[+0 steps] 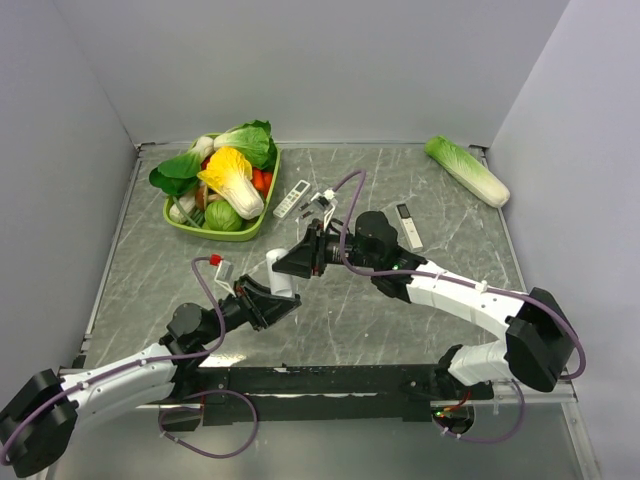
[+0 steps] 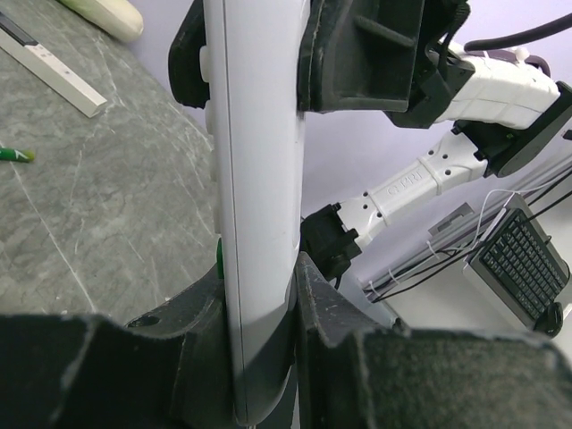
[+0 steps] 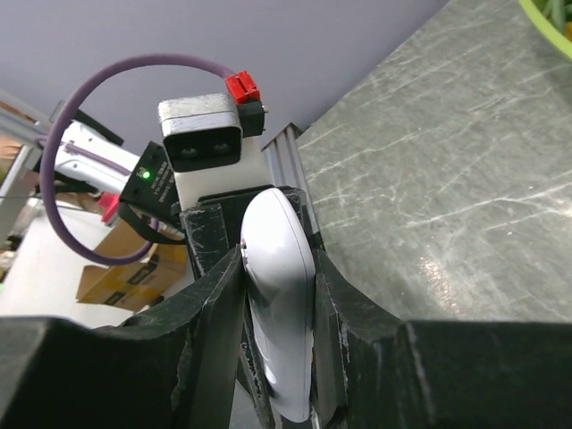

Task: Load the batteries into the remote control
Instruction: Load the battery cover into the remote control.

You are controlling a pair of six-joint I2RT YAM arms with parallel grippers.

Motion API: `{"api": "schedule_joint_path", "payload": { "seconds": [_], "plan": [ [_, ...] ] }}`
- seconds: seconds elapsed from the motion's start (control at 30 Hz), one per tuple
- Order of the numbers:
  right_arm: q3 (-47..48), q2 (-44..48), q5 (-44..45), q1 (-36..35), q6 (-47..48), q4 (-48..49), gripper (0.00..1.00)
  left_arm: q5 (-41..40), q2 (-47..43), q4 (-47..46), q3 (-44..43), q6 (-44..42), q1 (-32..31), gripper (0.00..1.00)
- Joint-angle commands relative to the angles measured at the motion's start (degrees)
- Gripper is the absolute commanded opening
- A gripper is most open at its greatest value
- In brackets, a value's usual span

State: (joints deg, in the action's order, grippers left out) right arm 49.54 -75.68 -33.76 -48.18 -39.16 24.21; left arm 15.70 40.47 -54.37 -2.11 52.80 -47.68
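White and smooth-sided, the remote control (image 1: 280, 271) is held off the grey marbled worktop (image 1: 400, 330), between the two arms and in front of the green tray (image 1: 176, 222) of vegetables. The left jaws are clamped on its lower end; in the left wrist view their dark pads press against both long edges of the remote control (image 2: 259, 179), which stands roughly upright. The right jaws reach in from the other side and grip its upper end. In the right wrist view the rounded white tip (image 3: 279, 268) sits between their two pads with no gap on either side. One of the batteries (image 2: 13, 154), green, lies on the worktop well apart from the held remote, near a slim white remote (image 2: 49, 67). Beside the tray lies a white remote with grey buttons (image 1: 292, 198), and a pale cabbage (image 1: 466, 170) lies in the far right corner.
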Motion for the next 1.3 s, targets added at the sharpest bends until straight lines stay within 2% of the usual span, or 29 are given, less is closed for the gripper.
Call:
{"api": "schedule_joint_path", "payload": {
  "seconds": [0.0,0.13,0.17,0.2,0.33,0.37,0.43,0.47,0.57,1.0,1.27],
  "plan": [
    [-1.37,-1.84,-3.86,0.72,-3.38,8.04,0.04,4.33,-0.13,-9.34,-1.23,-1.38,-0.04,0.02],
    [-1.73,-1.93,-4.91,0.9,-3.3,9.1,0.06,6.35,-0.21,-9.09,-2.02,-1.91,-0.13,0.02],
    [-1.64,-1.58,-5.09,0.9,-2.51,8.67,0.17,6.53,-0.21,-8.74,-2.2,-2.08,-0.04,0.02],
    [-1.46,-1.32,-5.0,0.9,-1.89,7.79,0.23,6.62,-0.21,-8.39,-2.37,-2.17,-0.13,0.02],
    [0.12,0.7,-4.21,0.9,2.67,1.75,0.39,5.13,-0.56,-6.11,-2.64,-2.08,-0.13,0.02],
    [0.9,1.4,-4.04,0.9,4.77,0.5,0.48,4.86,-0.57,-4.62,-2.72,-2.26,-0.13,0.02],
    [1.7,2.02,-4.21,0.9,6.45,-2.83,0.58,3.99,-0.74,-3.91,-2.73,-2.35,-0.13,0.02],
    [2.14,2.81,-4.3,0.9,7.68,-3.72,0.67,3.72,-0.92,-2.95,-2.72,-2.43,-0.13,0.02],
    [2.75,4.57,-4.39,0.9,8.92,-5.91,0.76,3.37,-0.92,-1.8,-2.81,-2.61,-0.04,0.02],
    [3.2,8.53,-0.79,1.87,8.22,-7.07,0.74,6.09,0.4,-0.91,-3.86,-4.02,-0.13,0.02],
    [4.16,5.81,0.19,1.87,7.96,-7.24,0.65,8.2,1.81,-2.06,-4.39,-4.45,-0.13,0.02]
  ]
}}
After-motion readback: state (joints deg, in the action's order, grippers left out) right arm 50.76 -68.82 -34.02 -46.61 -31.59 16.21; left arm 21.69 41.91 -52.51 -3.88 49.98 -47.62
